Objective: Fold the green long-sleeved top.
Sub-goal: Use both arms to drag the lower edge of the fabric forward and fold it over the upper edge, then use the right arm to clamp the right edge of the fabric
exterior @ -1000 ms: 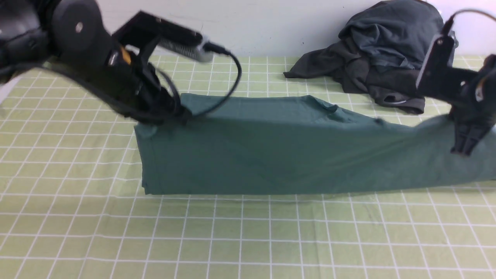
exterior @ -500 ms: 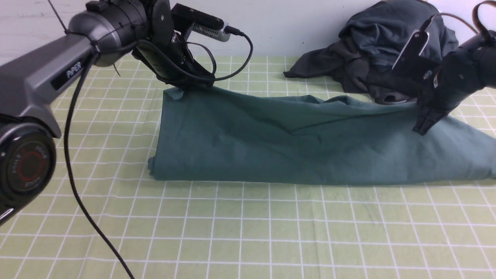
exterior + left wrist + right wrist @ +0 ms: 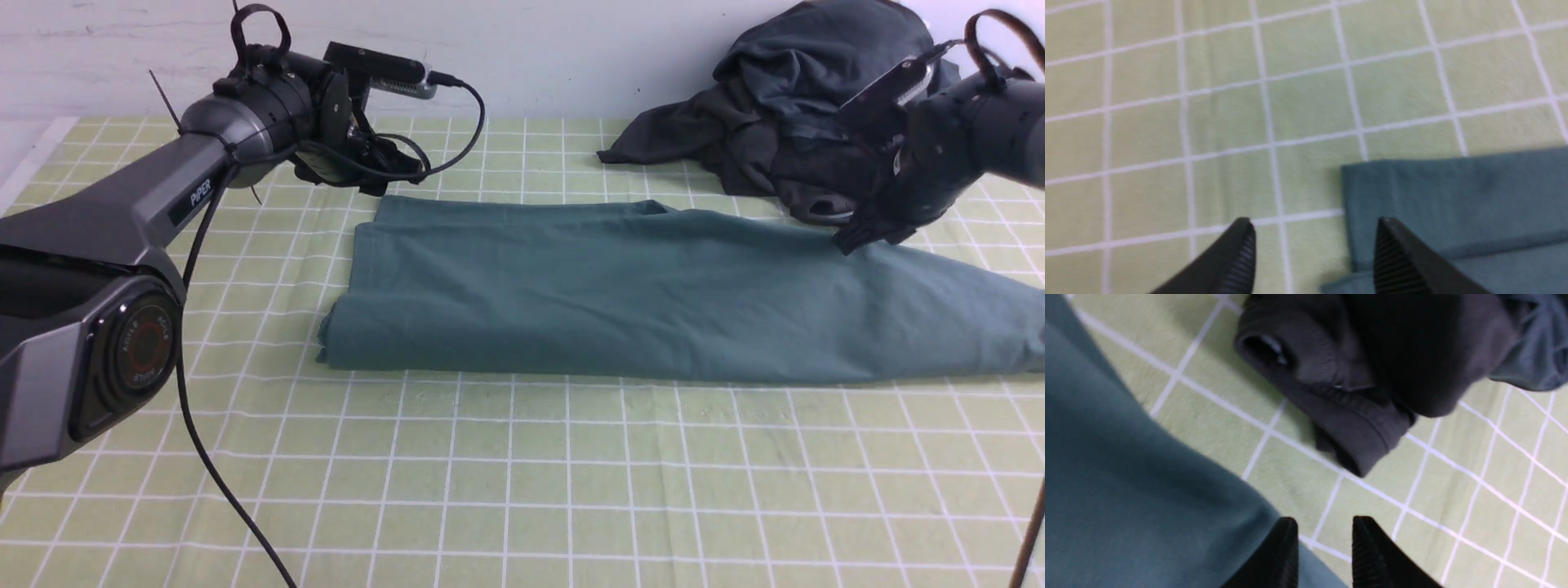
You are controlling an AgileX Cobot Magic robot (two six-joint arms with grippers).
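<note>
The green long-sleeved top (image 3: 620, 294) lies flat as a long folded band across the middle of the checked cloth. My left gripper (image 3: 384, 175) hovers at the band's far left corner, open and empty; that corner (image 3: 1433, 196) shows under one fingertip in the left wrist view. My right gripper (image 3: 849, 241) is at the band's far right edge, open and empty. In the right wrist view the top (image 3: 1126, 498) lies beside the right gripper (image 3: 1325, 526). Sleeves, neck and logo are hidden in the fold.
A dark charcoal-grey heap of garments (image 3: 808, 114) lies at the back right against the wall, close to my right gripper; its cuff (image 3: 1339, 416) shows in the right wrist view. The checked green cloth (image 3: 522, 490) covers the table.
Both grippers carried the top's raised edge away from me, laid it down flat and let go. The top now lies as a flat band.
</note>
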